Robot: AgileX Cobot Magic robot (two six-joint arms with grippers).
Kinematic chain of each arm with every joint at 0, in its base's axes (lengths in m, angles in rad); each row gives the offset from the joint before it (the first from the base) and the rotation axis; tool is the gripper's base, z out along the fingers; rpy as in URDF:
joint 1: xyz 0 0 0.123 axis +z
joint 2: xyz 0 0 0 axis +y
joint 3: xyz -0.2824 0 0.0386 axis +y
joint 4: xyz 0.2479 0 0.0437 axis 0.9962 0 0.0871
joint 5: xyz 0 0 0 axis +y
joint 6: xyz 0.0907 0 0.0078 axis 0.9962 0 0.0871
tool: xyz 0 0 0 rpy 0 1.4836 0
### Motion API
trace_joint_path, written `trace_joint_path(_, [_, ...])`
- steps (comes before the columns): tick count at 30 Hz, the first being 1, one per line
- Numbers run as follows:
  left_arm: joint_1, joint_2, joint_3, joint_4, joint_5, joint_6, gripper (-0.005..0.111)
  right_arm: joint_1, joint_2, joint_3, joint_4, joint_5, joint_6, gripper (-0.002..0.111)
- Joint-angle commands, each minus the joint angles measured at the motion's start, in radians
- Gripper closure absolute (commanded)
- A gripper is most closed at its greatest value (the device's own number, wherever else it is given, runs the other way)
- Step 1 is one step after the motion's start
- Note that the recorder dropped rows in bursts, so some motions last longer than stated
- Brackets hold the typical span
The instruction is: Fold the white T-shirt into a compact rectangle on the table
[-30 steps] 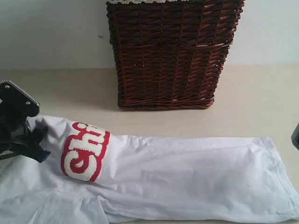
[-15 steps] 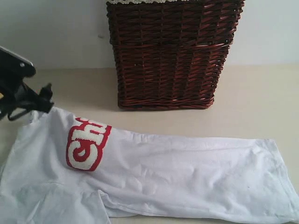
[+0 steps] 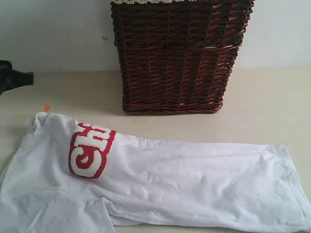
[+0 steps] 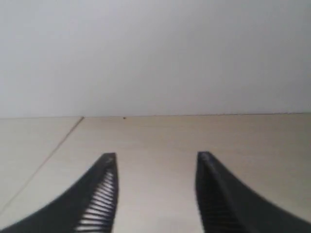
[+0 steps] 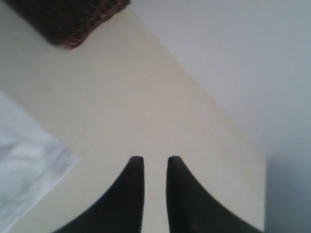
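Note:
The white T-shirt (image 3: 184, 179) lies flat on the table (image 3: 272, 107) as a long band across the front. Its red-outlined lettering (image 3: 90, 150) sits near the left end, with a small orange tag (image 3: 46, 108) at the collar corner. Nothing holds the shirt. A black part of my left arm (image 3: 12, 77) shows at the far left edge, apart from the cloth. My left gripper (image 4: 156, 155) is open over bare table, empty. My right gripper (image 5: 155, 158) has a narrow gap between its jaws with nothing in it. A corner of the shirt (image 5: 24, 165) lies off to its side.
A dark brown wicker basket (image 3: 180, 53) with a lace-trimmed liner stands at the back centre, close behind the shirt. Its corner (image 5: 68, 19) shows in the right wrist view. A pale wall runs behind the table, and the table's edge (image 5: 228, 126) lies beyond the right gripper.
My left gripper let go of the shirt's collar end and drew back to the left edge. That end now lies flat. The right arm's tip has left the exterior view.

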Motion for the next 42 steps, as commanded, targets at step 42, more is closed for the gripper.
trace_joint_path(42, [-0.059,0.372,-0.174,0.172,0.837,0.094,0.107,-0.004,0.827,0.034,0.703,-0.256,-0.682,0.108])
